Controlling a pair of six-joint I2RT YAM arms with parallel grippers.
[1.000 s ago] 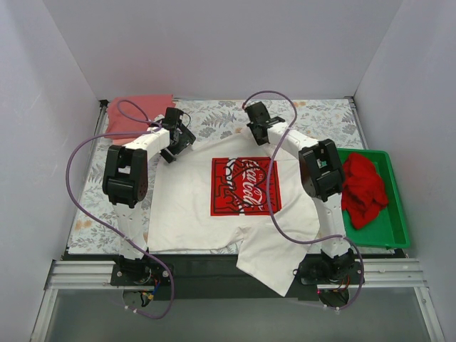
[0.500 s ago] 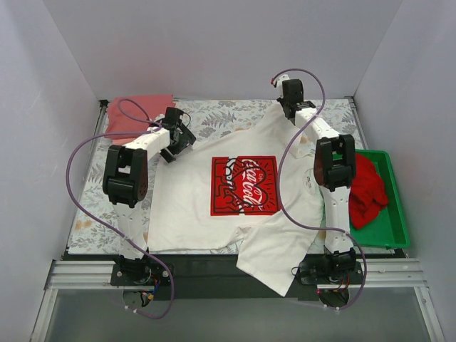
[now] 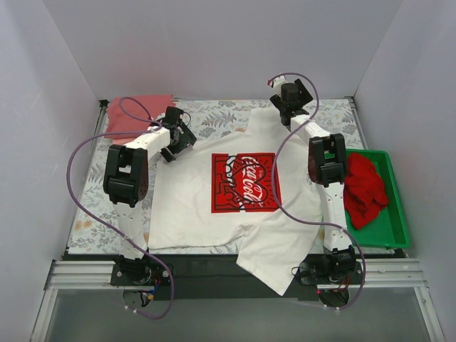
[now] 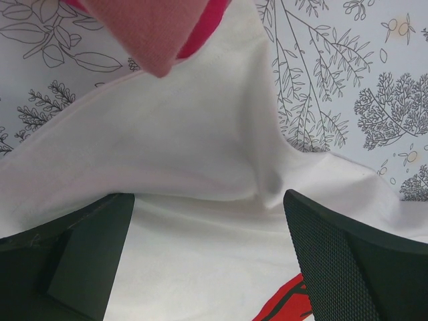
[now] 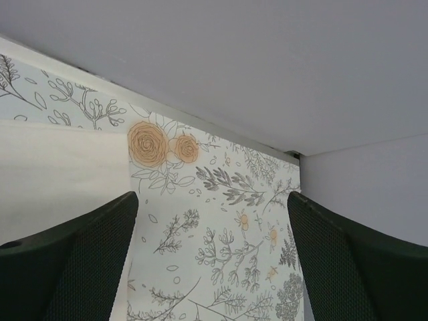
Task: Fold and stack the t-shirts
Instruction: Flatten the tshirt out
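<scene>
A white t-shirt [image 3: 192, 206] with a red Coca-Cola print [image 3: 246, 183] lies spread across the middle of the table. One part of it hangs over the near edge. My left gripper [image 3: 179, 140] stands open just above the shirt's back left part [image 4: 200, 154], with nothing between its fingers. At the back right, beyond the shirt's far edge [image 5: 60, 180], my right gripper [image 3: 291, 96] is open over the floral cover. Folded pink t-shirts [image 3: 135, 114] lie in the back left corner, and their corner [image 4: 154, 33] shows in the left wrist view. A crumpled red t-shirt [image 3: 363, 189] lies in the tray.
The green tray [image 3: 397, 222] stands at the right edge of the table. The floral cover [image 3: 221, 117] shows around the shirt. White walls close in the back and both sides. The back wall [image 5: 234, 67] is close in front of my right gripper.
My right gripper carried the shirt's upper right part toward the back right, then opened and let it go. The shirt now lies flatter there. The left arm has not moved.
</scene>
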